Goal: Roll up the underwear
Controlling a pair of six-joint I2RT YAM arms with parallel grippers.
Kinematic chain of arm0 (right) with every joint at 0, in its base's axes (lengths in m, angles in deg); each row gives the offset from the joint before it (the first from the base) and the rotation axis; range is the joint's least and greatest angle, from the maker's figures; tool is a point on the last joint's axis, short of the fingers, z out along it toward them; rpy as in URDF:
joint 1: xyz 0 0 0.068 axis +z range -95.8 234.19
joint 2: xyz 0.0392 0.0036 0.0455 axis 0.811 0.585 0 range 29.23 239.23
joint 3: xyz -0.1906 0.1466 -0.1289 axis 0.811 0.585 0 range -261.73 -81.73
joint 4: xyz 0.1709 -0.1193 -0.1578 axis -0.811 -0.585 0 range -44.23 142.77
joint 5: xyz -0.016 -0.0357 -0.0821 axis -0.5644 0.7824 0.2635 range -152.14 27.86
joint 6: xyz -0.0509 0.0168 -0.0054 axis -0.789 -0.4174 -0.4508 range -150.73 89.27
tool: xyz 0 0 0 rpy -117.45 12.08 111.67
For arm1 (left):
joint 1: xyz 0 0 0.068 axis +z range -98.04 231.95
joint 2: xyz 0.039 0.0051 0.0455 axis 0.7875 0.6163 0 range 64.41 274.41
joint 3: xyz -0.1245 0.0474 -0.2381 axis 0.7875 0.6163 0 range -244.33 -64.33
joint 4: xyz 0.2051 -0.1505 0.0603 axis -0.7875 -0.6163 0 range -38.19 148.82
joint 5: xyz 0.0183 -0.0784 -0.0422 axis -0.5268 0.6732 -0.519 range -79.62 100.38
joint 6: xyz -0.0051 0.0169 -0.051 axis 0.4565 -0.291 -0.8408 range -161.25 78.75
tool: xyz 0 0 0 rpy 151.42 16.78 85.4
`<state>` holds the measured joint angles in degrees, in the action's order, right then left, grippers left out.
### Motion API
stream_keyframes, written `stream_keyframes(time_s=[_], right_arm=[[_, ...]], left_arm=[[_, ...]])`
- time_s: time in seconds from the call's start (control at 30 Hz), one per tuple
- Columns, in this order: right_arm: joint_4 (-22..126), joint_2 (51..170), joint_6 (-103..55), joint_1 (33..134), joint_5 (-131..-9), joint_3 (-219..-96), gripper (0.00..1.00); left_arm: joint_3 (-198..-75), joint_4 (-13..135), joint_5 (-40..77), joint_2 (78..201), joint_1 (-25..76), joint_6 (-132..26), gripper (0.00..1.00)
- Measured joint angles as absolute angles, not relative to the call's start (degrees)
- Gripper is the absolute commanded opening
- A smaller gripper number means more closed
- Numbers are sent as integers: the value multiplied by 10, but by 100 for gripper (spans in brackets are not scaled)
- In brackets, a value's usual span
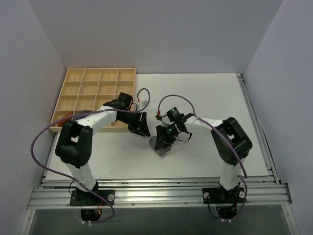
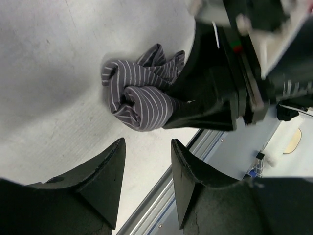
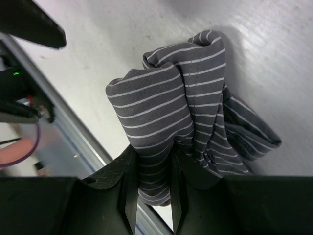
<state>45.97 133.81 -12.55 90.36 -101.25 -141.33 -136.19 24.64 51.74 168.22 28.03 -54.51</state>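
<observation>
Where the arms were bolted, the table (image 1: 210, 98): white, walled by pale panels on three sides, with a metal rail (image 1: 156, 193) along its near edge.
Wooden tray (image 1: 92, 75): sat at the far left corner of the table, split into a grid of small compartments.
Tray contents: the far rows showed only bare wood floors; the near row lay partly behind the left arm (image 1: 78, 142), with an orange item and a dark striped cloth showing at its left end.
Right arm (image 1: 230, 139): bent in toward the table's middle, its wrist covering part of the cloth in the top view.
Left gripper (image 2: 146, 144): fingers stood roughly half apart with only table surface showing between them; it held nothing and hung just beside the cloth, not touching it.
Right gripper (image 3: 152, 156): fingers were pressed together on a fold of the cloth, a thin wad of fabric pinched between them.
The underwear (image 3: 166, 103): grey with thin white stripes, bunched into a loose, partly rolled bundle near the middle of the table, between the two grippers and off the tray's near right corner.
Underwear, hidden parts: the pinched end vanished between the right fingers; in the top view only a small striped patch showed.
Contact with the table: the bundle looked to sit on the surface in the left wrist view, though its underside was out of sight.
</observation>
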Motion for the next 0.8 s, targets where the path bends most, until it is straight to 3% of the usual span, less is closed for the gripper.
stream_keyframes(time_s=[0.3, 0.8], right_arm=[[505, 1417, -113, 857, -1192, -1430, 17], [584, 1452, -55, 836, -1284, -1407, 30]], left_arm=[[-1296, 260, 502, 1645, 267, -543, 53], [-1282, 333, 475, 1636, 217, -576, 50]])
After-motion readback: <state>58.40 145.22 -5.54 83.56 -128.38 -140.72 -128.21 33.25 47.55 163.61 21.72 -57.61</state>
